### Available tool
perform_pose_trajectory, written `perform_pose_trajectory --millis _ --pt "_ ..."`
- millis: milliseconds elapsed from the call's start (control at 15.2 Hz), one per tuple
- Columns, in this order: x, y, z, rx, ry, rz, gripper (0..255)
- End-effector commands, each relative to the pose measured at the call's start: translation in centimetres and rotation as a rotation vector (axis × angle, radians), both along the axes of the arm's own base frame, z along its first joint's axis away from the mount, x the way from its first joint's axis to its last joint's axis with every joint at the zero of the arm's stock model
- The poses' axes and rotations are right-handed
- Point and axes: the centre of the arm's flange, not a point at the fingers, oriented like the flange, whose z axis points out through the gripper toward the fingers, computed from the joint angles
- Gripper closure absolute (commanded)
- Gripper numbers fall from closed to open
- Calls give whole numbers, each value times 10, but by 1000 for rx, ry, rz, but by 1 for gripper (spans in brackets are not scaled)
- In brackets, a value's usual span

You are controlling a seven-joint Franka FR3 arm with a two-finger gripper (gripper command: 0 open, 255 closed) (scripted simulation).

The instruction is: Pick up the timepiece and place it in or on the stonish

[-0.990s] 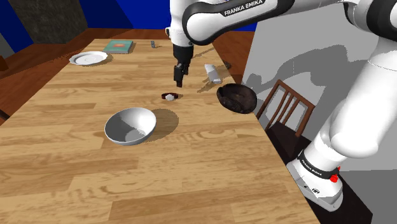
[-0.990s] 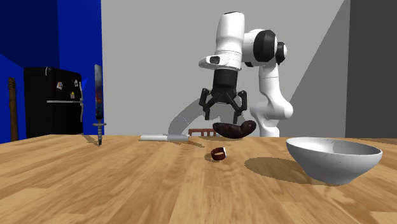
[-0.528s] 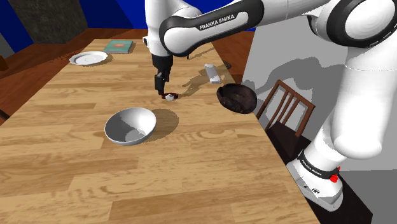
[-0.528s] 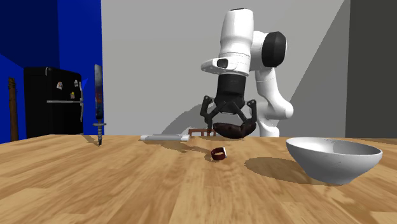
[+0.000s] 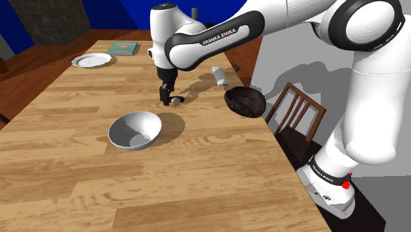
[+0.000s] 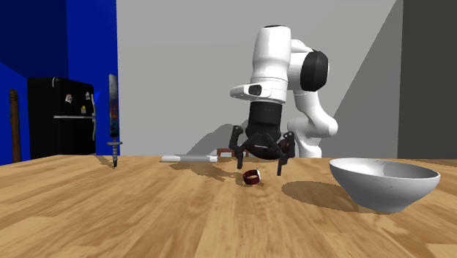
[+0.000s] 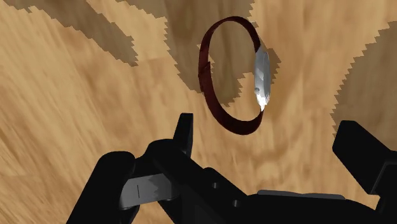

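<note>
We saw the wristwatch (image 5: 176, 100) lying on the wooden table (image 5: 197, 178). The white bowl (image 5: 135, 130) sat near the wristwatch on 1 side. A dark, speckled bowl (image 5: 245, 101) sat near it on the other side, and we think that dark bowl was the stony one it must go in.

The black gripper (image 6: 256, 167) hung right over the wristwatch (image 6: 252, 176). Its 2 fingers (image 7: 184, 127) were spread wide apart and held nothing. They stood 1 on each side of the wristwatch, with their tips about as low as its top, not touching it.

From the wrist camera, the wristwatch (image 7: 262, 79) looked like a dark red ring with a silver face on 1 side. It lay ahead of the gripper (image 7: 270, 127), between the fingers but closer to 1 of them. The ring was longer 1 way, and that long way ran across the line between the fingers. So we think they would pinch its thin way after going down a little more.
</note>
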Motion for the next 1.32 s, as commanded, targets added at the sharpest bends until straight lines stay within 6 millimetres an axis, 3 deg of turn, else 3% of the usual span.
perform_pose_trajectory --millis 0,396,462,1056,1254 --pt "0 0 -2 0 0 0 0" --pt "0 0 -2 0 0 0 0" --pt "0 0 -2 0 0 0 255" --pt "0 0 -2 0 0 0 255" --pt "0 0 14 0 0 0 255"
